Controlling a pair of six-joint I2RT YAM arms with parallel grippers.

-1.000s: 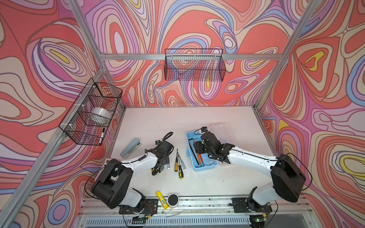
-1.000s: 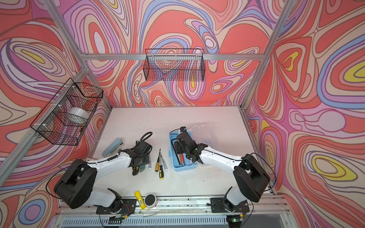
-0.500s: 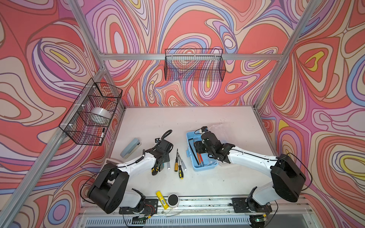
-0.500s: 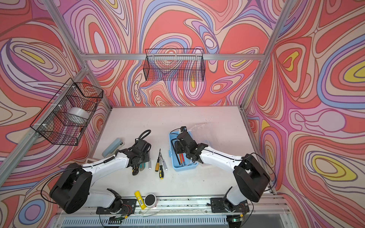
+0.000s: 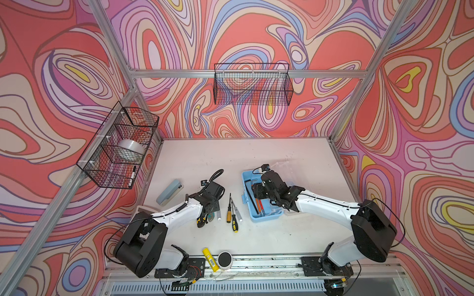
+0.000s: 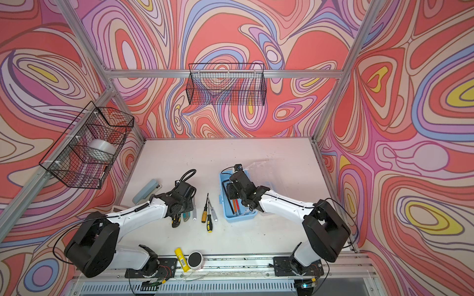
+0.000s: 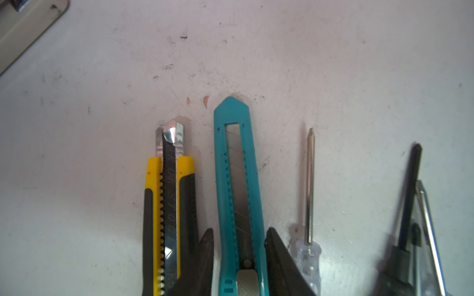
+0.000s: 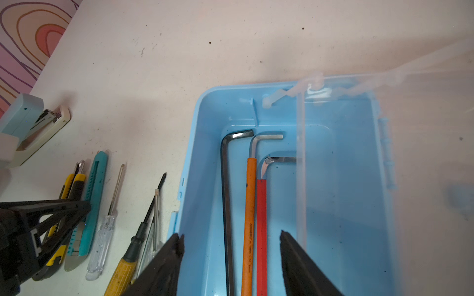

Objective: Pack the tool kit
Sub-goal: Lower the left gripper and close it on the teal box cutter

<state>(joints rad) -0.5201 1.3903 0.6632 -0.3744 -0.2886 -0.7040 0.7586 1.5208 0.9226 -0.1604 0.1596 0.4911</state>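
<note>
Three hex keys [image 8: 250, 205] lie in the light-blue case [image 8: 202, 166] beneath the right gripper [image 8: 230, 234], whose jaws stand apart. The teal utility knife [image 7: 236, 166] rests on the counter [image 7: 256, 51] between the parted jaws of the left gripper [image 7: 239, 230].

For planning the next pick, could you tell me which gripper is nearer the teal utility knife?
Left. The left gripper has its fingers either side of the teal utility knife; the right gripper is over the blue case, farther off.
</note>
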